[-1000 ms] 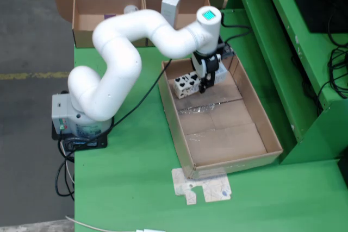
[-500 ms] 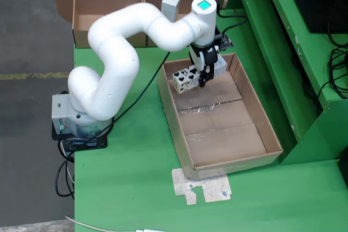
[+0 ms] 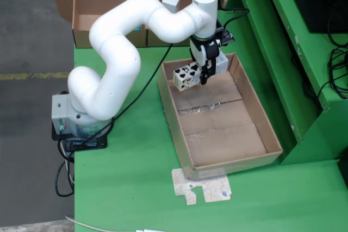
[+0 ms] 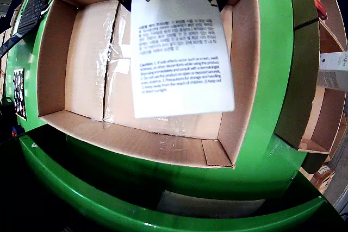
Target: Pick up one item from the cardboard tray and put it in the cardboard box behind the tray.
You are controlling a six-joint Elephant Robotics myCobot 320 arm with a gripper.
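Arm: we see the white arm (image 3: 117, 52) bent over the green table (image 3: 130, 167), its base at the table's left edge in the fixed view.
Claw: we read the gripper (image 3: 205, 68) as clamped on the carton; its dark fingers sit against the carton's sides, pointing down.
Carton: the white carton with black blotches (image 3: 187, 76) hangs off the floor, above the far end of the cardboard tray (image 3: 255, 110). In the riding view its printed white face (image 4: 182, 58) fills the upper middle.
Tray: we note only bare, taped floor (image 4: 89, 63) showing under the carton; walls intact all round.
Box behind: the open cardboard box (image 3: 84, 20) sits past the table's far edge, well apart from the carton.
Loose bits: a flat printed card cutout (image 3: 202, 186) lies on the table just beside the tray's near wall.
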